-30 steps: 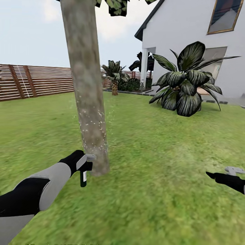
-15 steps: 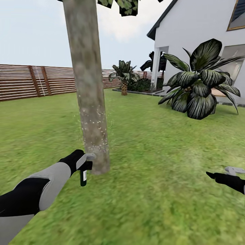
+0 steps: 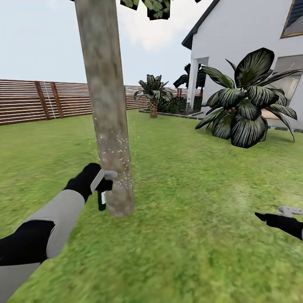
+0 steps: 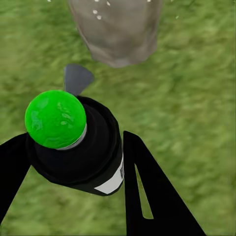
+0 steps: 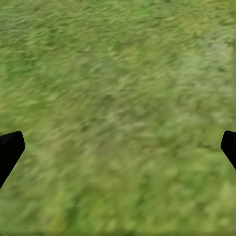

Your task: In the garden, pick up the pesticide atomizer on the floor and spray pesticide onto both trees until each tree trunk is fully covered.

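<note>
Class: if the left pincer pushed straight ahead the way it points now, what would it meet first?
Probably the mottled grey-brown tree trunk: the left pincer, shut on the black green-capped atomizer bottle, points at its base; depth is unclear.

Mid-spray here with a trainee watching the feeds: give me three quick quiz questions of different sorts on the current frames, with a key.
1. True or false: the left gripper holds the atomizer.
2. What speckles the tree trunk: A) white droplets, B) red paint, C) moss?
3. Fill in: beneath the right gripper, jaws spread, lies only ____.

Key: 1 true; 2 A; 3 grass.
</note>
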`<state>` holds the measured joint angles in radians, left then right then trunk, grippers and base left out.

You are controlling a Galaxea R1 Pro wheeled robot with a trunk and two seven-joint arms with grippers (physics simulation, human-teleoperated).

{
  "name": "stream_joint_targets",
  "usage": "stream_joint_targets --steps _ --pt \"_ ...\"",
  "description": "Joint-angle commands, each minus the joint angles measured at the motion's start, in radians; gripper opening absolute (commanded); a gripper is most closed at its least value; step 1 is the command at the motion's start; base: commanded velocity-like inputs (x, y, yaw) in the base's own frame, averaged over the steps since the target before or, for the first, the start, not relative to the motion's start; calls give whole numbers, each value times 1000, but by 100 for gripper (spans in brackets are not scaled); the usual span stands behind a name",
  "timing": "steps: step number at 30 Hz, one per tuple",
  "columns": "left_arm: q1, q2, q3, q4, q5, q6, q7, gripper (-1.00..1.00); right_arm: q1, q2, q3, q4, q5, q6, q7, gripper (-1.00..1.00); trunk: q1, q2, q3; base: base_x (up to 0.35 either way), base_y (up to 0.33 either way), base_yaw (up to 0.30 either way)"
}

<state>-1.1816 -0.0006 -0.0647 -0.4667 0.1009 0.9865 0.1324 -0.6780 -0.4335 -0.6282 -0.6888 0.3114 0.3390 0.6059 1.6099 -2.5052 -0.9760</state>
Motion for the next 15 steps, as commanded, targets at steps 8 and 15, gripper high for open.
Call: stream_joint_targets --steps 8,15 --pt "-72 -1 0 -3 0 3 6 -100 0 -1 0 0 0 0 -1 100 0 0 0 0 0 0" --pt "-213 -4 0 1 4 6 6 -100 0 -1 -1 0 0 0 -2 100 0 0 0 0 0 0"
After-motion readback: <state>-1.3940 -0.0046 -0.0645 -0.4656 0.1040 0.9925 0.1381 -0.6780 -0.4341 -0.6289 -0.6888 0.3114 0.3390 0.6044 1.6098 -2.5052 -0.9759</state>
